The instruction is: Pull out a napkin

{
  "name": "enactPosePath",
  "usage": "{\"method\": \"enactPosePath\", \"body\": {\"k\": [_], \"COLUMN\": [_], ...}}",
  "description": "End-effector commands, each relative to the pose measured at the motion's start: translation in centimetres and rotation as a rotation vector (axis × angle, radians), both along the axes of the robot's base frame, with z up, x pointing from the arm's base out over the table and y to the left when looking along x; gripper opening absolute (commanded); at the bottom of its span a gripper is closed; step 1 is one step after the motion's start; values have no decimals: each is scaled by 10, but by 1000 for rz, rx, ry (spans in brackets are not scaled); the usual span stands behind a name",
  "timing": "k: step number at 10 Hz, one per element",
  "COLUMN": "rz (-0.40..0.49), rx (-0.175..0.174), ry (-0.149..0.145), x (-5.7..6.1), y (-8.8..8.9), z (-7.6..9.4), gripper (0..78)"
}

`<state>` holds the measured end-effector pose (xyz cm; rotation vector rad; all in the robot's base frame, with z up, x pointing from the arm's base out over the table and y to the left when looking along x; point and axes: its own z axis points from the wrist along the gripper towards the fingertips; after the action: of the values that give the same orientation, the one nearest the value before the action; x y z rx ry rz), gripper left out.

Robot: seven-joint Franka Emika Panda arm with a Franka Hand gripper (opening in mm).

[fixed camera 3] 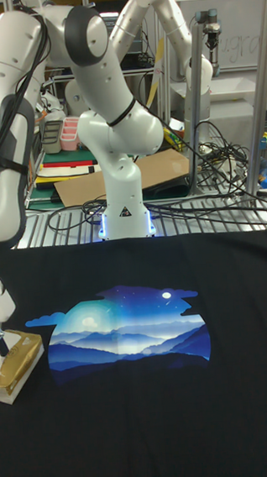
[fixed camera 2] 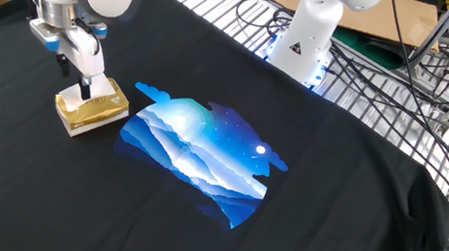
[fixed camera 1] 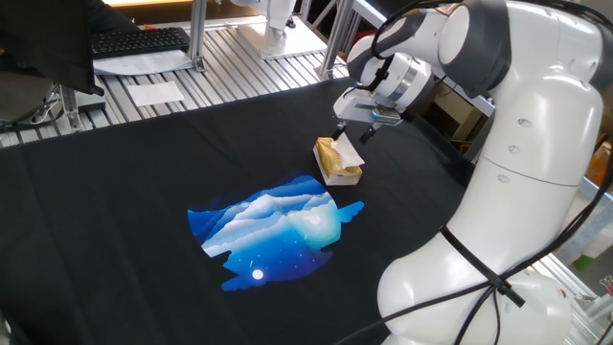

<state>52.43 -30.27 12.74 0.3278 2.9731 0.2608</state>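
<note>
A black cloth covers the table, printed at its middle with a blue mountain landscape. Just beside the print's edge sits a small yellow-tan tissue box, with the white napkin rising from its top opening. The gripper points down onto that napkin, its dark fingertips wide apart and not pinching the tissue's peak, just above the box. Beyond the cloth lies slatted metal tabletop, where a second white robot arm's base stands; in one fixed view a black keyboard rests at the far edge
</note>
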Motion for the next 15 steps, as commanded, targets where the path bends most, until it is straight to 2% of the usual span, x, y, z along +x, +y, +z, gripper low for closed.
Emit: {"method": "enactPosePath", "body": {"k": [1,5,8,15], "rz": [10,32,34,25], "rx": [-7,-15,-17,-16], "ry": [-18,-12,-12,-6], "x": [4,10,9,10], "y": [0,-1,2,9], "z": [-3,1,2,-6], "gripper": [774,774,774,774]}}
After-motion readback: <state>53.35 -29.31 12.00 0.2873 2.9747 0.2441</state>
